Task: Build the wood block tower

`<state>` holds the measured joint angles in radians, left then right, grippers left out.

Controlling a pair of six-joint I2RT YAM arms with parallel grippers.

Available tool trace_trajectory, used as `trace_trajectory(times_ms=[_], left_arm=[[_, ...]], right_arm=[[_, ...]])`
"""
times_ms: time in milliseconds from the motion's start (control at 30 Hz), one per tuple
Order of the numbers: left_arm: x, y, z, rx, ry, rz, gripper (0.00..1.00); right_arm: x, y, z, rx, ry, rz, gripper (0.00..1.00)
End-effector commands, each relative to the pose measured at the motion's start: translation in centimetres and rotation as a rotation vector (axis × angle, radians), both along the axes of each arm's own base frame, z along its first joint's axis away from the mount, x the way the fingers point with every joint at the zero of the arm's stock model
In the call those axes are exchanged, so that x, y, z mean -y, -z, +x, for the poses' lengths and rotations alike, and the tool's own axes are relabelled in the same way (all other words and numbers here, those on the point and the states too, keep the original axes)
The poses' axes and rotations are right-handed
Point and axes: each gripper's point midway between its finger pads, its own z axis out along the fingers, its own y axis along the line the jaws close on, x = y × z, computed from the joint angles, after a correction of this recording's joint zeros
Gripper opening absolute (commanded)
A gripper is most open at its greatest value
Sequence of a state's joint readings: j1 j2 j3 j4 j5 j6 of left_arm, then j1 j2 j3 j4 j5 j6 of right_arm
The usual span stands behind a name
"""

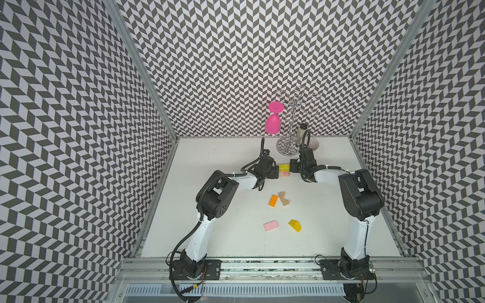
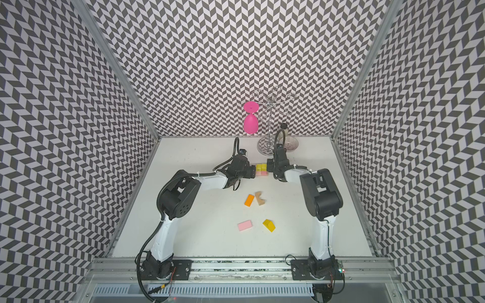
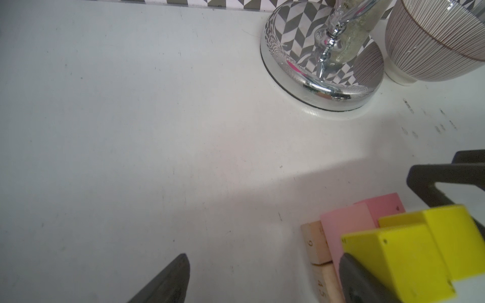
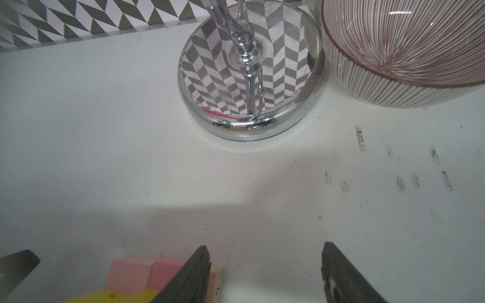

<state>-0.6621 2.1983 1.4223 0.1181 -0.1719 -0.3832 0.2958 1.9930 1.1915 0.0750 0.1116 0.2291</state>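
Note:
The tower [image 1: 284, 170] [image 2: 261, 169] stands at the back middle of the table. It has two yellow cubes [image 3: 409, 251] on pale pink bars [image 3: 346, 223], which lie on tan bars [image 3: 315, 244]. My left gripper [image 1: 276, 171] [image 3: 264, 255] is open at the tower's left side, one finger against the yellow cube and nothing between the jaws. My right gripper [image 1: 292, 166] [image 4: 263, 249] is open at the tower's right side, also empty. An orange bar [image 1: 273, 200], a tan arch [image 1: 284, 198], a pink bar [image 1: 271, 225] and a yellow roof piece [image 1: 295, 225] lie loose nearer the front.
Just behind the tower stands a chrome wire stand [image 1: 287, 147] [image 4: 249, 78]. A magenta goblet [image 1: 273, 123] hangs from it. A striped bowl [image 1: 311, 143] [image 4: 406, 52] and a small bottle [image 1: 303, 131] sit to the stand's right, by the back wall.

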Motion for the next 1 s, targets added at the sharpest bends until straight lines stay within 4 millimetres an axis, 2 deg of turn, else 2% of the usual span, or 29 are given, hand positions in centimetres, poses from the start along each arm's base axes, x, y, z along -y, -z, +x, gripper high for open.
trace_trajectory(times_ms=[0,467,967], left_arm=[[0.2,-2.9,0.0,0.048,-0.012,-0.030,0.89],[0.2,-3.9,-0.5,0.064,-0.006,-0.043,0.89],[0.6,-3.8,-0.8,0.060,0.005,-0.047,0.89]], right_arm=[[0.1,-1.1,0.4,0.040,0.004,0.026,0.67],[-0.2,-1.2,0.6,0.044,-0.016,0.037,0.67],[-0.1,-0.9,1.7,0.030,-0.017,0.041,0.67]])
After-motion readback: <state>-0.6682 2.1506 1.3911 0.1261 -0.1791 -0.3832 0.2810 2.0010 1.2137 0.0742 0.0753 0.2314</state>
